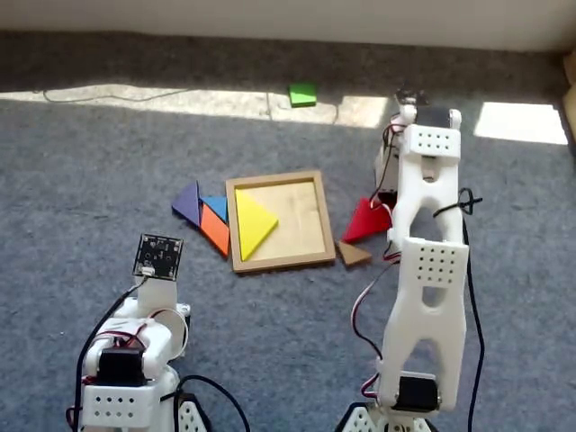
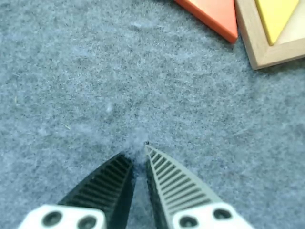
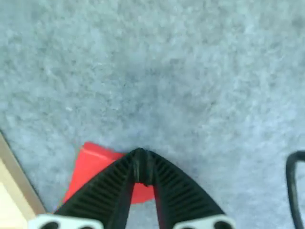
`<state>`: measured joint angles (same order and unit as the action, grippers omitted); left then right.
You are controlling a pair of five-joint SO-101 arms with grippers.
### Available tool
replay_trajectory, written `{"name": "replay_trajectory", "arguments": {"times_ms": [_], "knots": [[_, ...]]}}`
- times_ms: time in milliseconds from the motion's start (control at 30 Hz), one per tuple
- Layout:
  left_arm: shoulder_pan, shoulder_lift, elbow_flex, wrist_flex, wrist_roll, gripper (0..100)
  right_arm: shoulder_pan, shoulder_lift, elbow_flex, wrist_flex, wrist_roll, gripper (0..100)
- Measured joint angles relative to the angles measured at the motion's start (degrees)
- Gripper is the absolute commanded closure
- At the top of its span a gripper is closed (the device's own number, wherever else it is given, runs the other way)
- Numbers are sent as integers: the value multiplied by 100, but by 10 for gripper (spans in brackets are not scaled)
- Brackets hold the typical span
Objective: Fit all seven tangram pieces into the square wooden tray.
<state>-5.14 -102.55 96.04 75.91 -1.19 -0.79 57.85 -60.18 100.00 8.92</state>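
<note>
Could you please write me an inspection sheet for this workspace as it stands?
Surface: grey carpet, partly sunlit.
Job's things: wooden tray holds yellow triangle; purple piece, blue piece, orange piece left of it; red triangle, brown triangle right of it; green piece far off.
Clutter: nothing seen.
Grippers: left gripper shut, empty, over carpet; right gripper shut over red triangle's edge.
Cables: black wire on right arm; thin cable across far carpet.
Surroundings: pale wall edge.

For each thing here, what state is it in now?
Wooden tray: mostly unfilled, one piece inside.
Yellow triangle: flat in the tray.
Red triangle: on the carpet, outside tray.
Orange piece: on the carpet, outside tray.
Left gripper: shut, holding nothing.
Right gripper: shut, at the red triangle.
</note>
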Motion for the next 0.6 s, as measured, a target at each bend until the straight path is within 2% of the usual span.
{"name": "replay_trajectory", "arguments": {"times_ms": [200, 333, 400, 467, 600], "knots": [[0, 0, 0, 0, 0, 994, -369, -1433, 1996, 0, 229, 960], [0, 0, 0, 0, 0, 994, -431, -1916, 2145, 0, 185, 768], [0, 0, 0, 0, 0, 994, -519, -1960, 2145, 0, -70, 697], [0, 0, 0, 0, 0, 994, -607, -1960, 2154, 0, -132, 683], [0, 0, 0, 0, 0, 994, -818, -1960, 2154, 0, 325, 683]]}}
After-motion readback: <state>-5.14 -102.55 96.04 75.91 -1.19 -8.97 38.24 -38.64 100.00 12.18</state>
